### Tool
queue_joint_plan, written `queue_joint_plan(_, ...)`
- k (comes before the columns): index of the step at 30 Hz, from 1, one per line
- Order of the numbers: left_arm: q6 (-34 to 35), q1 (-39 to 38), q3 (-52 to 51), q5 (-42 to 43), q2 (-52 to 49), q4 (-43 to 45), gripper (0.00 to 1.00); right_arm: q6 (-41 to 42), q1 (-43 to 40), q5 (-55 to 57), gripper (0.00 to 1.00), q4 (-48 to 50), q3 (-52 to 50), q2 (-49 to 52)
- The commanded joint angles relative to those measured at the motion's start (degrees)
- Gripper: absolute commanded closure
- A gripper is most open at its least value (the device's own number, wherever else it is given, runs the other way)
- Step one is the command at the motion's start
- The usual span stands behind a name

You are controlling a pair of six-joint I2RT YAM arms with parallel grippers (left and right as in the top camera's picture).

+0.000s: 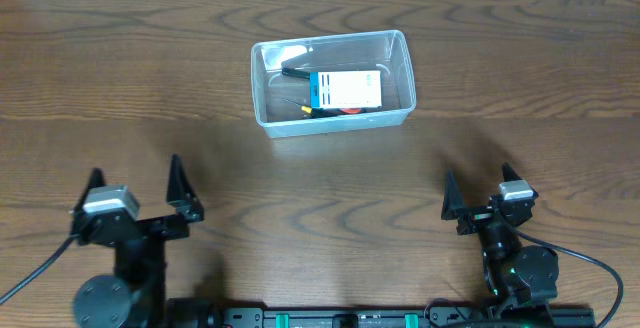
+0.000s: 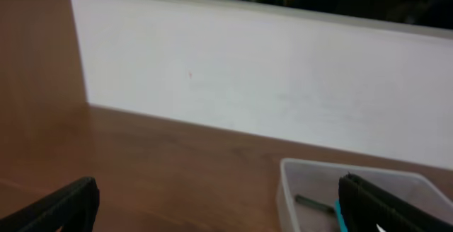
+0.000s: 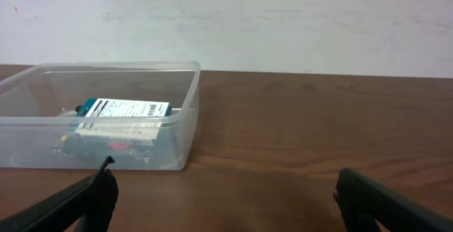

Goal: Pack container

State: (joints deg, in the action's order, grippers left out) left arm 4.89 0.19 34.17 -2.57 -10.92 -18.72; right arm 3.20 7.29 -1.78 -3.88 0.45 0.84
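Clear, see-through plastic container (image 1: 397, 73) at the far middle of a dark wood-grain tabletop (image 1: 120, 68), long side toward the robot. Rectangular, with rounded corners, a slightly flared rim and thin glossy walls. Open at the top, no lid in view. Inside, lying flat on top of the rest: a small blue-and-white box (image 1: 344, 90), printed label up. Beneath and beside it, a slim dark tool (image 1: 293, 70) near the back left corner, plus a yellow scrap (image 1: 305, 110) and a red patch (image 1: 352, 111) along the front wall, too small to identify.

Left gripper (image 1: 135, 170) near the front left of the tabletop, jaws spread wide, nothing between them. Right gripper (image 1: 478, 174) near the front right, jaws likewise apart and empty. Both well apart from the container.

Probably light even with its contents, and stiff enough to slide or lift in one piece. Walls likely to bow inward under a hard squeeze. Smooth plastic, so likely slippery against hard jaws. Best hold, by the look of it: pinching one short wall just under the rim, one jaw inside and one outside, or pushing low on a wall to slide it. Seemingly too wide to span across the whole body. Loose contents apt to shift if tipped.
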Motion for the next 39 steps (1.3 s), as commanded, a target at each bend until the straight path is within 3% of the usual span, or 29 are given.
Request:
queue_joint_plan(1, 7.0, 0.2, -7.9, 2.1, 2.9, 5.4, 0.02, -0.7, 0.2, -0.6, 0.01, -0.2, -0.2, -0.5)
queue_joint_plan(7, 13.2, 0.2, -19.1, 2.2, 5.1, 14.8, 0.02, -0.7, 0.2, -0.6, 0.01, -0.2, -0.2, -0.5)
queue_joint_plan(14, 15.4, 0.2, -26.4, 2.2, 6.9, 18.4, 0.02, -0.7, 0.2, -0.6, 0.01, -0.2, -0.2, -0.5)
queue_joint_plan(39, 15.4, 0.2, -33.9, 2.1, 10.8, 16.8, 0.02, -0.7, 0.2, -0.6, 0.01, -0.2, -0.2, -0.5)
